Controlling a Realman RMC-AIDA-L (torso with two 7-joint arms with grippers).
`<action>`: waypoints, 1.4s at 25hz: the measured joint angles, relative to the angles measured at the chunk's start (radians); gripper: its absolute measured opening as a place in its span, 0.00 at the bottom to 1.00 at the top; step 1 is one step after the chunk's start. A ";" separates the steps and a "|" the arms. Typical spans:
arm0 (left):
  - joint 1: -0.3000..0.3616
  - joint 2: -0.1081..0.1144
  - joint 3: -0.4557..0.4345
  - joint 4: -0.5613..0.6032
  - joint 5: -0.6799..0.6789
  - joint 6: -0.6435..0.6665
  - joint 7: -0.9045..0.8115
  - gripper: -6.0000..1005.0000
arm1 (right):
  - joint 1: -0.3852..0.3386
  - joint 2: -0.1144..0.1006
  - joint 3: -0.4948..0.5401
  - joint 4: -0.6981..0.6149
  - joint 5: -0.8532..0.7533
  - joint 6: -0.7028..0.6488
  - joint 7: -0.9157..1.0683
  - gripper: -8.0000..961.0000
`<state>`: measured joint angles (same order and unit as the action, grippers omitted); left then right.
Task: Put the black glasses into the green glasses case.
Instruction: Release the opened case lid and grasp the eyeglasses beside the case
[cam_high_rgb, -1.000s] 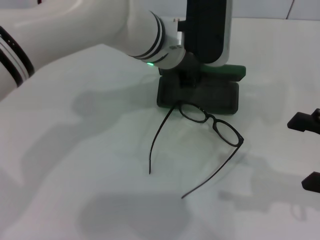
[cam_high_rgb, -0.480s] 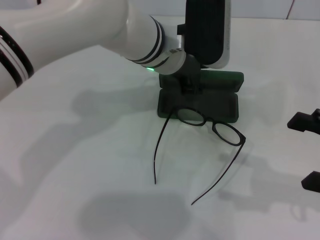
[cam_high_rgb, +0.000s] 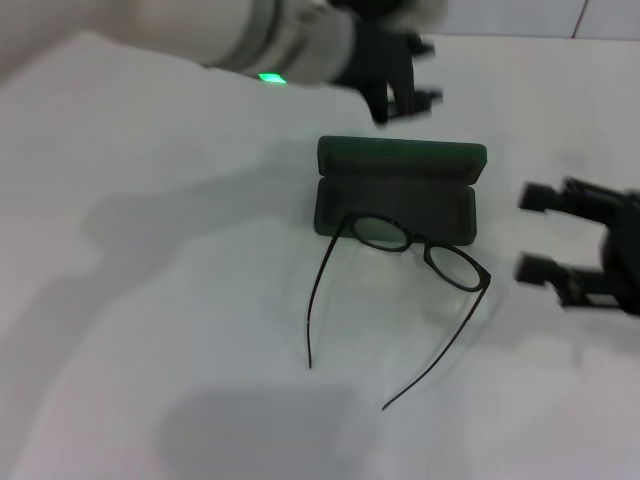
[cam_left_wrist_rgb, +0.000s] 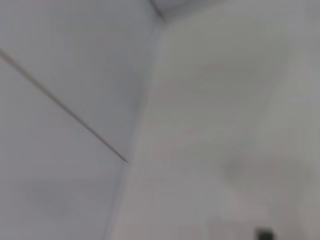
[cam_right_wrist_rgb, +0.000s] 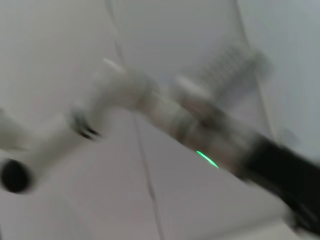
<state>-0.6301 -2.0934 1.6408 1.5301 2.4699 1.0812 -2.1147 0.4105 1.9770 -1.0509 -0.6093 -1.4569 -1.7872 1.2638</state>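
The white tabletop (cam_high_rgb: 150, 300) carries the green glasses case (cam_high_rgb: 398, 195), lying open with its lid folded back so the lined tray faces up to receive the frames. The left tool (cam_high_rgb: 400, 80) hangs above and behind the case, fingers parted and empty, while the right tool (cam_high_rgb: 560, 245) sits near the case's right side, fingers wide and holding nothing. The black glasses (cam_high_rgb: 415, 245) rest unfolded, one lens over the tray's front edge, temples splayed across the tabletop, so they likely need folding to fit.
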 joint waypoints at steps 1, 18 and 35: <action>0.041 0.000 -0.021 0.062 -0.034 -0.002 -0.013 0.41 | 0.020 -0.001 -0.002 -0.040 -0.035 0.050 0.050 0.73; 0.501 0.006 -0.368 -0.058 -1.018 0.183 0.463 0.19 | 0.495 0.044 -0.039 -0.223 -0.847 0.266 0.805 0.57; 0.442 0.008 -0.555 -0.465 -1.186 0.495 0.676 0.17 | 0.768 0.052 -0.183 0.153 -0.869 0.449 0.901 0.48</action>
<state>-0.1881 -2.0853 1.0859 1.0652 1.2840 1.5760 -1.4384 1.1789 2.0288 -1.2335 -0.4560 -2.3260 -1.3385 2.1649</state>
